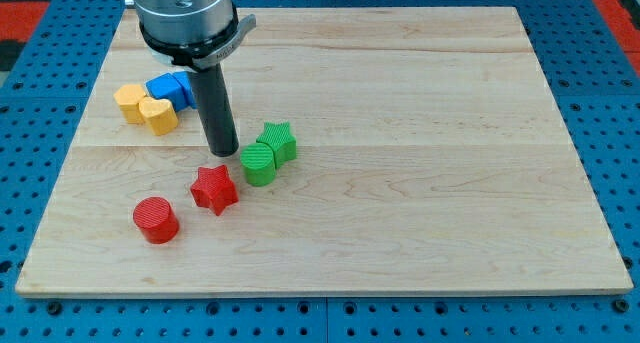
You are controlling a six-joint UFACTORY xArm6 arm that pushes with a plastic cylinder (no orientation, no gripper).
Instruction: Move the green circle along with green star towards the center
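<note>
The green circle and the green star sit touching each other left of the board's middle, the star up and to the right of the circle. My tip is on the board just left of the pair, very close to the green circle's upper left side. I cannot tell whether it touches the circle. The dark rod rises from the tip toward the view's top.
A red star lies below my tip and a red circle lies further to the lower left. Two yellow blocks and two blue blocks cluster at the upper left. The wooden board lies on a blue pegboard.
</note>
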